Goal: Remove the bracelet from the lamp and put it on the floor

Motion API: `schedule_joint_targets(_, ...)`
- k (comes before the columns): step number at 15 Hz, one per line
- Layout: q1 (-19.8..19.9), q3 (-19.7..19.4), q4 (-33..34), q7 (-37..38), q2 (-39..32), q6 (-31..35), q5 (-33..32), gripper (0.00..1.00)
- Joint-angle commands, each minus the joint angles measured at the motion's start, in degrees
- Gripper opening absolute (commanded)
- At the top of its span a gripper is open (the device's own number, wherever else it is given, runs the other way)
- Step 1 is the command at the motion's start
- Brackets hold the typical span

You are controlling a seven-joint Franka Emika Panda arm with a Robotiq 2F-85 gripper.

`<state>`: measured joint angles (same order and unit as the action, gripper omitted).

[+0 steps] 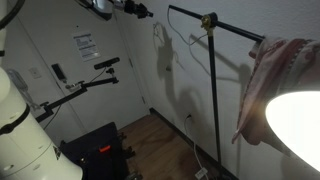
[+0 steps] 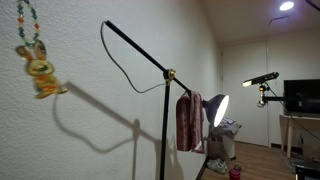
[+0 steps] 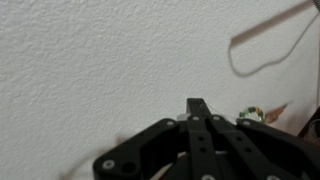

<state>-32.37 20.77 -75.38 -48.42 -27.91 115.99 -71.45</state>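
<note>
The lamp has a thin black pole, a slanted cross arm, a brass joint and a glowing white shade. It also shows in an exterior view. My gripper is high up by the wall, just left of the cross arm's upper end. In the wrist view its fingers are pressed together against the white wall. I can make out the bracelet in the wrist view, just right of the fingertips, but I cannot tell if a strand is pinched in the fingertips. The brown plank floor lies far below.
A pinkish-white cloth hangs on the cross arm near the shade. A thin cord loops under the arm. A bunny ornament hangs in front of the wall. A black-armed tripod stand and a dark case stand beside my arm.
</note>
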Motion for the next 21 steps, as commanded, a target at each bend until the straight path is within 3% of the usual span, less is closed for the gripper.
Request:
schedule_joint_targets(1,-1.7,-1.6,4.5,-3.3,-3.1,-1.0,0.8,0.00)
schedule_joint_targets(8,-1.2,-2.3,3.3,-2.9,-4.3,-0.7,4.6,0.00)
schedule_joint_targets(13,-1.8,-1.7,2.2,-7.5,-5.0,-3.0,10.3,0.00)
schedule_joint_targets(21,-1.1,-1.8,2.2,-10.2,-8.7,0.2,16.8,0.00)
